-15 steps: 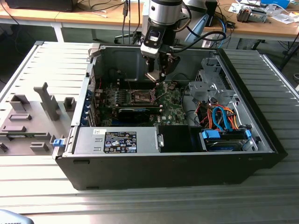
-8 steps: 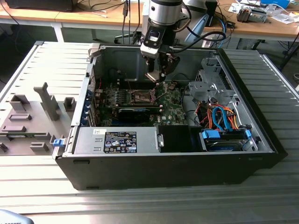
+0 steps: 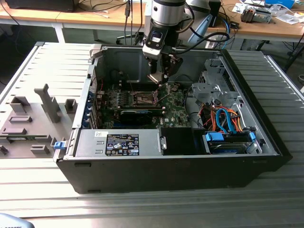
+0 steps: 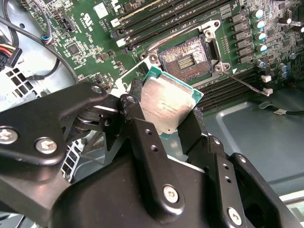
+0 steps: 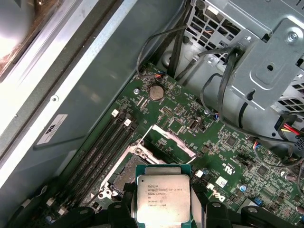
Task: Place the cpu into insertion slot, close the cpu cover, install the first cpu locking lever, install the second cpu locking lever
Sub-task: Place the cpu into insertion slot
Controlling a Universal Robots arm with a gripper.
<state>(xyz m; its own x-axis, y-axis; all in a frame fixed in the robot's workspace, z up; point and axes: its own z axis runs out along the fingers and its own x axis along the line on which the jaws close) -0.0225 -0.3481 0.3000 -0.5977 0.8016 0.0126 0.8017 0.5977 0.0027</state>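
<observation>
My gripper [image 3: 159, 77] hangs inside the open computer case, shut on the cpu [image 4: 166, 105], a thin silver square plate with a green rim. Both wrist views show the plate pinched by its edges between the black fingers [image 4: 137, 118], tilted and held a little above the board. The insertion slot [image 4: 187, 56] lies uncovered just beyond it, its dark brownish contact field exposed among green circuit board [image 5: 228, 156]. The cpu [image 5: 163, 199] partly hides the slot [image 5: 122, 173]. The cpu cover [image 5: 169, 142] stands swung up beside the slot. A thin locking lever [image 4: 243, 83] sticks out from the socket's corner.
Memory slots [image 4: 156, 19] run along one side of the socket. A long black card [image 3: 140, 116] and a grey labelled box [image 3: 118, 142] sit nearer the case front. A metal drive cage [image 3: 216, 85] and orange and blue cables [image 3: 223, 118] fill the exterior view's right.
</observation>
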